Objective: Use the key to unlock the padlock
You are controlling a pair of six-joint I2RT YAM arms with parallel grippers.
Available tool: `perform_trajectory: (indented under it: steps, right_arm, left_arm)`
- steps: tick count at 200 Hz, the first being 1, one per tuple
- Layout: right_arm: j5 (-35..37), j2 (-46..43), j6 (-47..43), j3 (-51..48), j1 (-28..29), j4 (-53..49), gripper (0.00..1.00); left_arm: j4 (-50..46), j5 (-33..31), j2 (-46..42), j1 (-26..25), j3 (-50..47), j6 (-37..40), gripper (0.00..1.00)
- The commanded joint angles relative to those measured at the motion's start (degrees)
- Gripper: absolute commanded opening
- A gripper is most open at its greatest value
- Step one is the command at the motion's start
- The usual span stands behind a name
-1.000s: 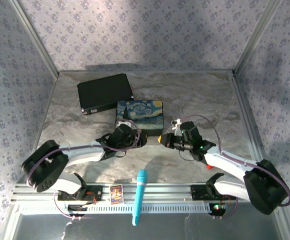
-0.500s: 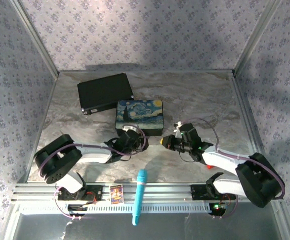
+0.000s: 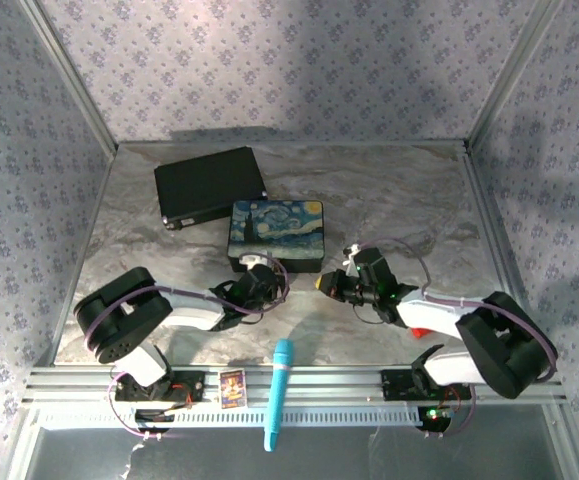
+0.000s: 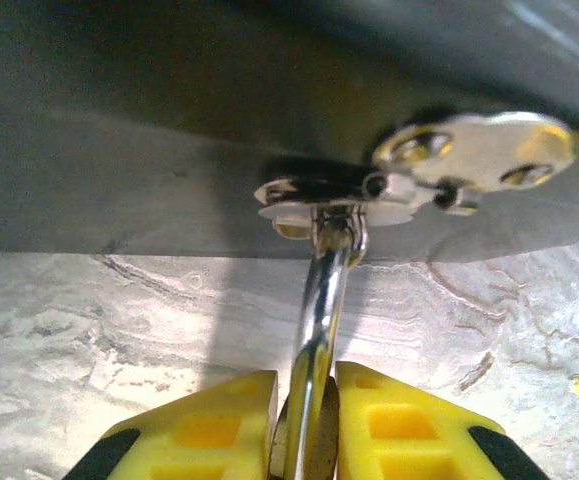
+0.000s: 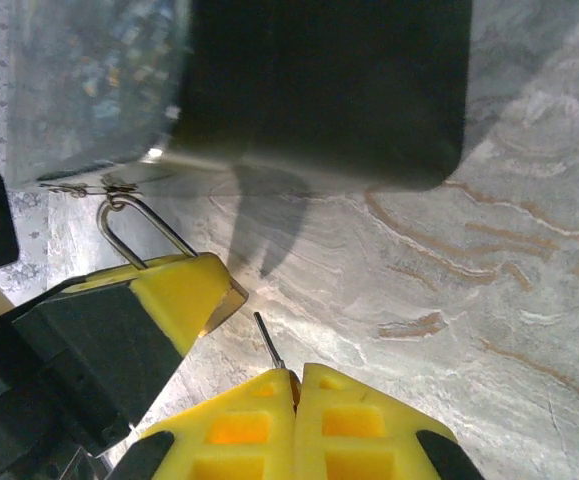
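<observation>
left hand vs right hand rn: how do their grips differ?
The left hand is shut on the padlock, whose shackle is hooked through the latch of the Starry Night box; the right hand is shut on the key, whose tip is free. The padlock's shackle is a thick silver loop; the key is a thin sliver poking out of the right hand. Shared: both hands are yellow-tipped and low beside the box.
</observation>
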Motion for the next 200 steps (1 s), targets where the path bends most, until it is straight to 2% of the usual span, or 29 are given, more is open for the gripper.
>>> perform_trajectory:
  steps: [1, 34, 59, 98, 139, 158, 200]
  right_arm:
    - [-2.48, 2.31, 6.21, -0.21, 0.33, 3.11, 0.0]
    - [-3.41, 4.21, 9.38, -0.47, 1.42, 6.73, 0.0]
    - [-5.4, 7.14, 11.7, -0.78, 1.18, 11.07, 0.0]
    - [-6.21, 10.25, 13.07, -1.12, 1.15, 14.79, 0.0]
    - [-6.05, 10.4, 11.65, -0.91, 0.69, 14.3, 0.0]
    - [-6.62, 10.5, 12.44, -0.62, 0.77, 15.6, 0.0]
    - [-7.45, 9.93, 14.77, -1.11, 1.03, 18.38, 0.0]
  left_arm:
    - [-1.12, -2.27, -1.58, -0.05, -0.21, -5.83, 0.14]
    - [-1.45, -2.53, -2.74, -0.04, 0.25, -12.24, 0.07]
    - [1.93, -2.49, -2.06, -0.12, -0.57, -15.18, 0.06]
    - [-0.44, -4.43, -5.82, -0.54, -0.11, -13.5, 0.08]
    - [-3.67, -6.98, -11.05, -1.1, 0.69, -8.54, 0.05]
    - [-2.87, -6.43, -11.48, -1.18, 1.04, -9.29, 0.02]
    - [-0.53, -5.52, -8.37, -1.27, 1.64, -10.97, 0.03]
